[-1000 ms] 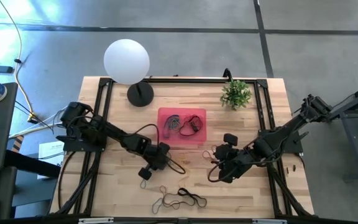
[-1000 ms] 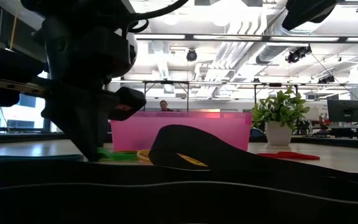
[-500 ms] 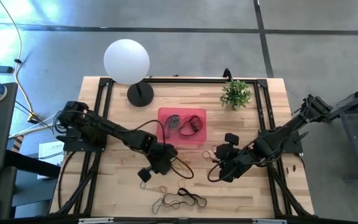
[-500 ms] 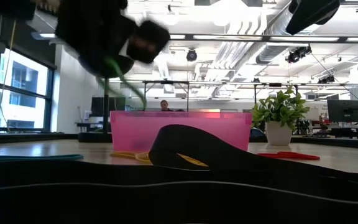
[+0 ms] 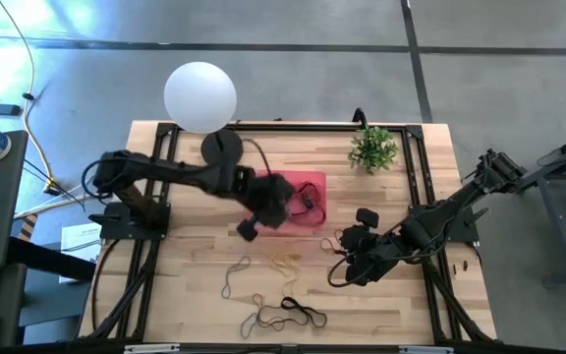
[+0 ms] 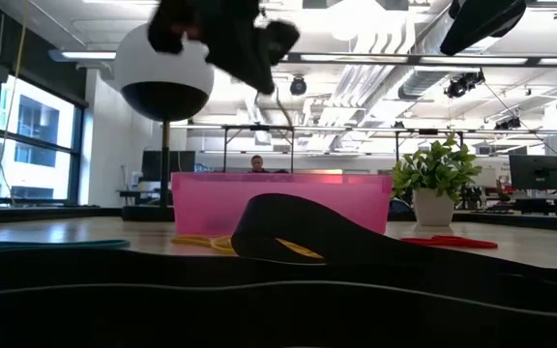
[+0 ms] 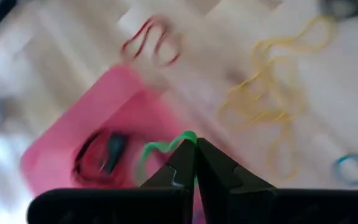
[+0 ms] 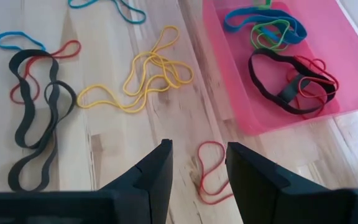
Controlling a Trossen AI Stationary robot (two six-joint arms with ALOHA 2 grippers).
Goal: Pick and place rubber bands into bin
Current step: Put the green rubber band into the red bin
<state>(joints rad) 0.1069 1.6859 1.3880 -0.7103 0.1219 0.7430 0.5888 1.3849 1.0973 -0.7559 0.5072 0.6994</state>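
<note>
Left gripper (image 7: 194, 144) is above the bin (image 5: 308, 182), clenched on a green band (image 7: 160, 147). Right gripper (image 8: 199, 163) waits beside the bin, fingers apart.

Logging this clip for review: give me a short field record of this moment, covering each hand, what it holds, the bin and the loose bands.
left hand: shut on a green band, over the bin
right hand: open, empty, high over the table beside the bin
bin: holds blue, green, black and red bands
loose bands: yellow tangle, red loop, long black band on the table
</note>
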